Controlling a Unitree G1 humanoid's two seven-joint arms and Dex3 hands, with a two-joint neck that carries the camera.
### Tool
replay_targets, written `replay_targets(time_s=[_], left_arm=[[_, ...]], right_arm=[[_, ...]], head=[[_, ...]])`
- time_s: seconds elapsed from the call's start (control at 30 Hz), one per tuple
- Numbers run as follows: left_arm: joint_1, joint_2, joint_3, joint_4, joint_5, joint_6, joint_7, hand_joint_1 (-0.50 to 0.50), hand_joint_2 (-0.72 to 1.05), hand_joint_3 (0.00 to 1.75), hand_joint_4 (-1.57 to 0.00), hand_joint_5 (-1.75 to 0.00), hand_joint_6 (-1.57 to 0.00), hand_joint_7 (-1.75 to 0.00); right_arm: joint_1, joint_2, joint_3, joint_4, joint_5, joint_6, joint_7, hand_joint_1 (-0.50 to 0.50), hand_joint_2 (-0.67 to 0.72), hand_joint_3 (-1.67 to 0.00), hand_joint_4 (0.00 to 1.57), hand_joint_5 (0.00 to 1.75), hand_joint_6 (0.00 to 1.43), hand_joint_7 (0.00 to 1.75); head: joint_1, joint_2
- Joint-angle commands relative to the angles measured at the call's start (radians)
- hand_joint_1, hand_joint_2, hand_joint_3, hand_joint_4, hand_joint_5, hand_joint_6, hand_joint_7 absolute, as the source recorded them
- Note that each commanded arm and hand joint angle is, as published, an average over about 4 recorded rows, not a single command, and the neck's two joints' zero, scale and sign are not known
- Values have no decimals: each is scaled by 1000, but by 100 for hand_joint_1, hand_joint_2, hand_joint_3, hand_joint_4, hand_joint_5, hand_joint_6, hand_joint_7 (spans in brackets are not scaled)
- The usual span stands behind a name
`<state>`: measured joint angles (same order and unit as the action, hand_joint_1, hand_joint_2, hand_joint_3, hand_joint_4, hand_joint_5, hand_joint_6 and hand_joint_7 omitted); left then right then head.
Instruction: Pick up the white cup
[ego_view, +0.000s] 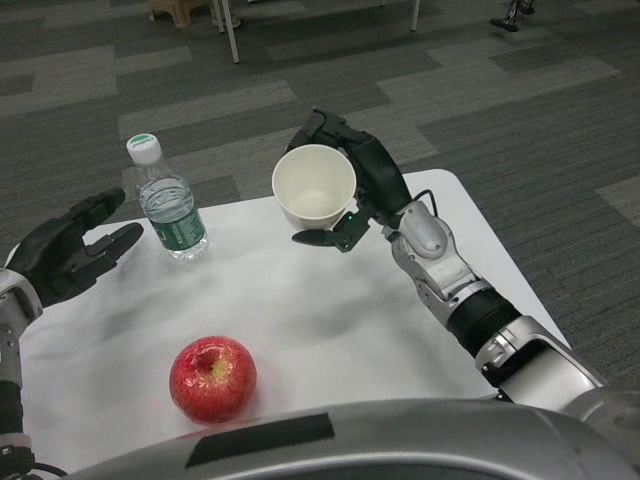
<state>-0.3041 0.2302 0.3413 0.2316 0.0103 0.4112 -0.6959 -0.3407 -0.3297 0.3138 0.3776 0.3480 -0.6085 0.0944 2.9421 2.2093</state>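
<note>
Table (330, 320), white and rounded at its far right corner, fills the lower and middle part of the frame, with grey striped carpet (480, 90) beyond it across the top. White furniture legs (230, 35) stand on that carpet at the upper edge, left of centre.

Next in size is the right arm (480, 320), a silver forearm running from the lower right corner up toward the centre. Its black right hand (355, 190) sits just above the middle of the frame, fingers wrapped around the far side of the white cup (314, 186) and the thumb tucked under it on the near side, so the cup is gripped. The cup is tilted with its open mouth facing the camera, its pale inside showing nothing in it, and it appears to be lifted clear of the tabletop near the table's far edge.

At the left edge, mid-height, the left hand (65, 255) hovers over the table with its fingers apart and pointing right, holding nothing.

A clear water bottle (168, 205) with a white cap and green label stands upright at centre left, just right of that hand's fingertips and apart from them.

A red apple (212, 378) rests on the table at lower left, stem dimple upward, well apart from the bottle and the cup.
</note>
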Motion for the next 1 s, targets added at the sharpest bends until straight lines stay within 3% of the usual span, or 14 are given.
replay_targets(time_s=[0.03, 0.57, 0.7, 1.0], left_arm=[[-6, -14, 5, 6, 2, -21, 0, -50, 96, 26, 0, -10, 0, -14], [43, -20, 20, -20, 2, -32, 0, -50, 96, 26, 0, -10, 0, -14], [53, -26, 29, -36, 0, -33, 0, -50, 96, 26, 0, -10, 0, -14], [66, -29, 39, -46, -13, -32, -2, -50, 102, 15, 0, -10, 0, -14]], right_arm=[[-28, -15, -23, -7, 5, 11, -7, -17, -35, -159, 114, 165, 131, 168], [-23, -37, -23, -17, 5, 12, -7, -17, -35, -159, 114, 165, 129, 168], [-23, -39, -20, -12, 5, 12, -8, -17, -35, -159, 116, 165, 128, 166], [-23, -46, -26, 0, 6, 13, -7, -17, -35, -159, 117, 165, 131, 168]], head=[[15, 0], [28, 2], [64, 17], [94, 14]])
